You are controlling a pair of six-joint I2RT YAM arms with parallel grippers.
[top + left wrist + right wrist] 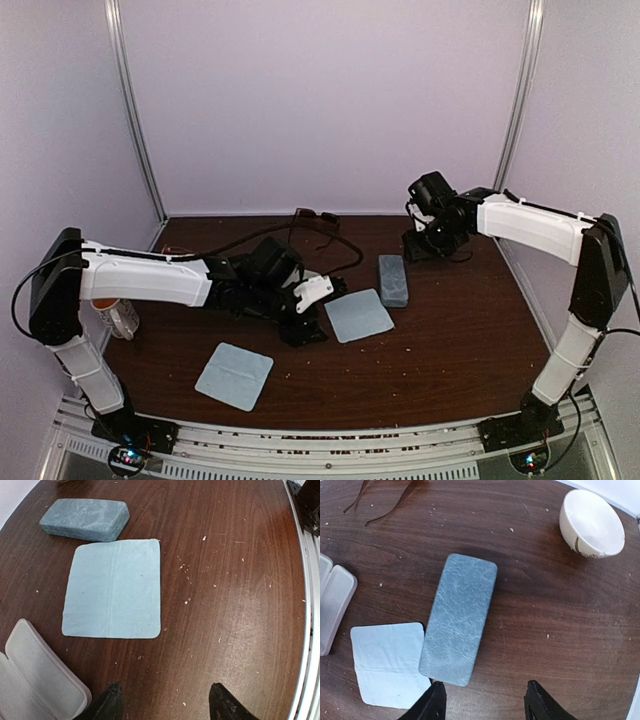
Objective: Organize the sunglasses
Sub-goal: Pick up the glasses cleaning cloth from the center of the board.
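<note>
Nearest: light-blue cloth (235, 375) flat on the table (450, 380). Just past it is the L gripper (167, 702), jaws apart w/ nothing btwn them. It hangs low over bare wood, beside an open pale case (35, 680). A 2nd cloth (115, 587) lies flat ahead of it. The grey-blue case (457, 620), lid down, touches or overlaps that cloth's edge. R gripper (485, 702) is likewise released & empty, hovering just off the case's far end. White bowl (592, 522) sits off at the R side.

Sunglasses (312, 215) are farthest: back edge of the table, by the wall, well apart from both grippers. They're too small in the top view to split the 2 pairs. R wrist view catches only thin wire arms (384, 516).

Handling, my guess:
- Both pairs are light, so weight's no issue.
- Wire frame is prob. bendy & fragile and slips out easily. Take it at the bridge or a hinge corner w/ a gentle squeeze.
- Chunky frame is stiffer. Grip across the bridge or a temple near the hinge.
- Avoid the lenses: slick & scratch-prone.
- The wire arms look spread open, so they may snag.
</note>
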